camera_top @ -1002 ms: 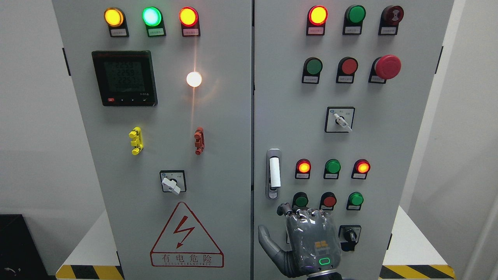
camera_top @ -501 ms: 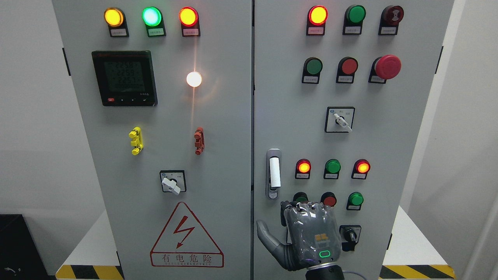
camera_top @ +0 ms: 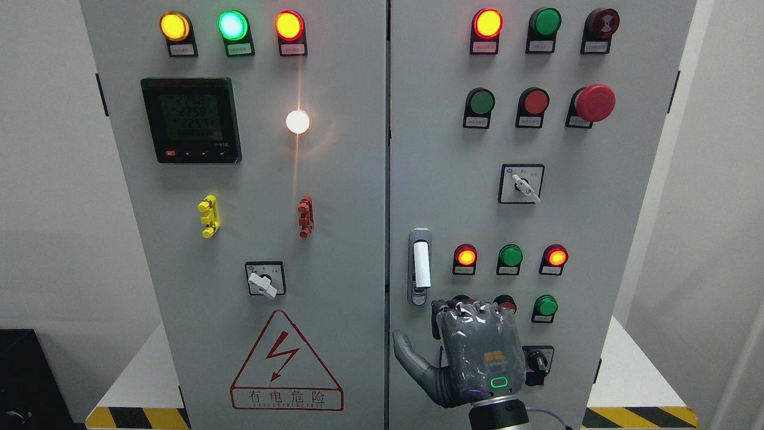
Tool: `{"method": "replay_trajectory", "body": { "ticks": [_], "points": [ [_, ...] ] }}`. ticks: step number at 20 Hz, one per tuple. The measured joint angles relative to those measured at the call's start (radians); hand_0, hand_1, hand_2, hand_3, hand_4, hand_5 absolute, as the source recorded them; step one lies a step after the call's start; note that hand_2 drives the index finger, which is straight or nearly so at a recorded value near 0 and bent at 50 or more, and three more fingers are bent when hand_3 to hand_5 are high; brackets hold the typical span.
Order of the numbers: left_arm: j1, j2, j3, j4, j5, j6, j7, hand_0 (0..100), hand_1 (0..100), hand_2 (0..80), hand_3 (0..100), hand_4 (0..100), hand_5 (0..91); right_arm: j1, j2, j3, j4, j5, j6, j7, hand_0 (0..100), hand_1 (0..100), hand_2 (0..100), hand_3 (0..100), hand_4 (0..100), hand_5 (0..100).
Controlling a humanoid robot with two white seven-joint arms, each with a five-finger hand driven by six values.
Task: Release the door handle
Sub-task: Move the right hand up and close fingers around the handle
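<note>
The handle [camera_top: 421, 266] stands upright on the right door [camera_top: 597, 227], just above and left of the right hand [camera_top: 474, 355], apart from it. The hand holds nothing: thumb spread leftward, fingers curled forward at the knuckles. A green button [camera_top: 545, 306] sits up and right of it.

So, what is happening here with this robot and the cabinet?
A humanoid robot faces a grey electrical cabinet with two closed doors, covered in lamps, buttons and switches. Only its right hand shows, low in front of the right door, back towards the camera, thumb out to the side. It holds nothing. The white door handle sits upright just above and to its left, untouched, so the handle appears released.
</note>
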Motion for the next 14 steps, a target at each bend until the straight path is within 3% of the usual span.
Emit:
{"method": "replay_trajectory", "body": {
  "ticks": [9, 14],
  "points": [
    [0.0, 0.0, 0.0, 0.0, 0.0, 0.0, 0.0, 12, 56, 0.0, 0, 0, 0.0, -0.013, 0.0, 0.009, -0.001, 0.002, 0.007, -0.005, 26, 16, 97, 100, 100, 99],
    [0.0, 0.0, 0.0, 0.0, 0.0, 0.0, 0.0, 12, 56, 0.0, 0, 0, 0.0, -0.028, 0.0, 0.012, 0.002, 0.003, 0.027, 0.025, 27, 13, 97, 100, 100, 99]
  ]
}}
